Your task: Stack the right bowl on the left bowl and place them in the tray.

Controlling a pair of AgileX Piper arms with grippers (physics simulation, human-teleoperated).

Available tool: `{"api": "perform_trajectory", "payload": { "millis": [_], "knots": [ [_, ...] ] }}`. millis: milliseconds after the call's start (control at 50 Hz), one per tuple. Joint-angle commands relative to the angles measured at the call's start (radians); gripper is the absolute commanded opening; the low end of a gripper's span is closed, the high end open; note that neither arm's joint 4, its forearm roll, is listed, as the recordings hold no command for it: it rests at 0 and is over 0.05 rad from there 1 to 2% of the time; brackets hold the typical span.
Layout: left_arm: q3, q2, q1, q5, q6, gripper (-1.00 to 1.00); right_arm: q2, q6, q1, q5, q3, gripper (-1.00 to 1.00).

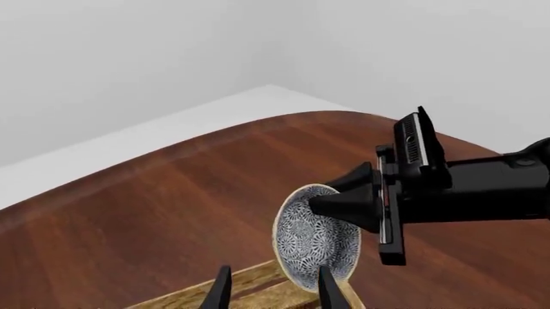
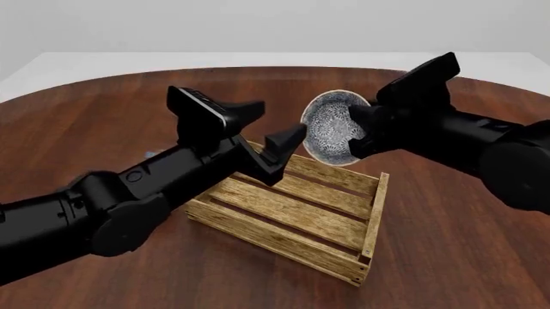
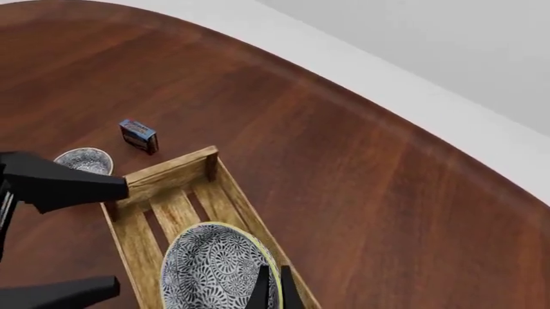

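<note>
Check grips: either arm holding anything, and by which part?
Right gripper holds the patterned bowl by its rim, tilted up above the tray. Left gripper is open, holding nothing.

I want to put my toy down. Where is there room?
The tray floor is bare, and so is the table right of it. It is crowded over the tray's far edge, where both end effectors meet the held bowl.

Rough slatted wood tray [image 2: 292, 215]; polished wood table [image 2: 447, 244].
</note>
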Motion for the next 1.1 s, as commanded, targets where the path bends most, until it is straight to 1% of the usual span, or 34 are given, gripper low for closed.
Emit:
{"api": "perform_trajectory", "payload": {
  "millis": [20,300,720,860,1100],
  "knots": [
    [-0.004,0.021,-0.004,-0.008,-0.006,1.0,-0.036,-0.002,0.021,0.004,0.018,-1.0],
    [-0.015,0.056,-0.009,-0.018,-0.023,1.0,-0.065,-0.012,0.046,0.012,0.036,-1.0],
    [-0.023,0.104,-0.01,-0.037,-0.03,1.0,-0.107,-0.03,0.08,0.023,0.058,-1.0],
    [-0.026,0.116,-0.01,-0.041,-0.032,1.0,-0.114,-0.026,0.093,0.027,0.061,-1.0],
    [-0.042,0.154,-0.009,-0.05,-0.039,1.0,-0.152,-0.045,0.116,0.044,0.073,-1.0]
  ]
}}
